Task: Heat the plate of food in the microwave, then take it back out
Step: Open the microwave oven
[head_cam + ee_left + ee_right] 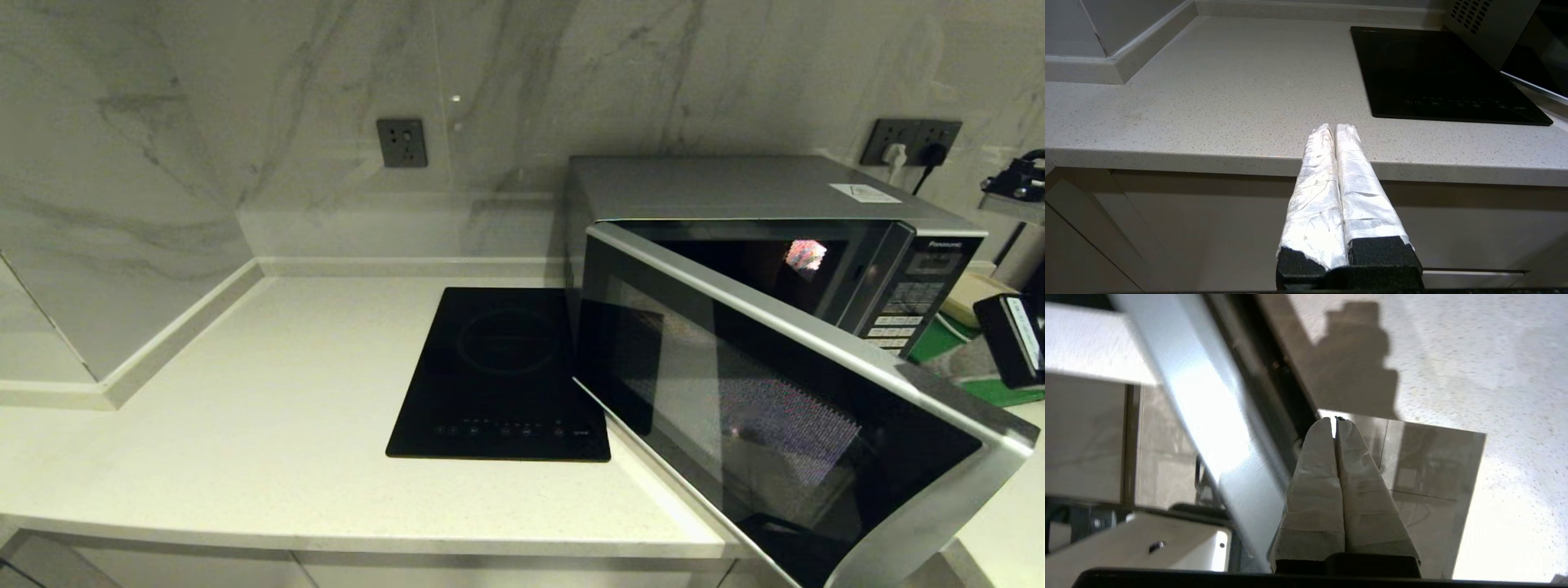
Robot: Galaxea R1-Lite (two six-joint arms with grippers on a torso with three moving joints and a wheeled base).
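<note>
Only legible text: "Panasonic" in pale letters on the dark control panel of the microwave (784,245), at the panel's top, above the display window. Keypad buttons (898,314) under it carry markings too small to read, and the white sticker (864,193) on the microwave's top near its right edge shows a printed mark that can't be made out. The row of touch icons along the front edge of the black cooktop (502,376) is also unreadable.

microwave (784,245) door (784,408) swung half open across its mouth, cooktop (502,376) flat alongside
</note>
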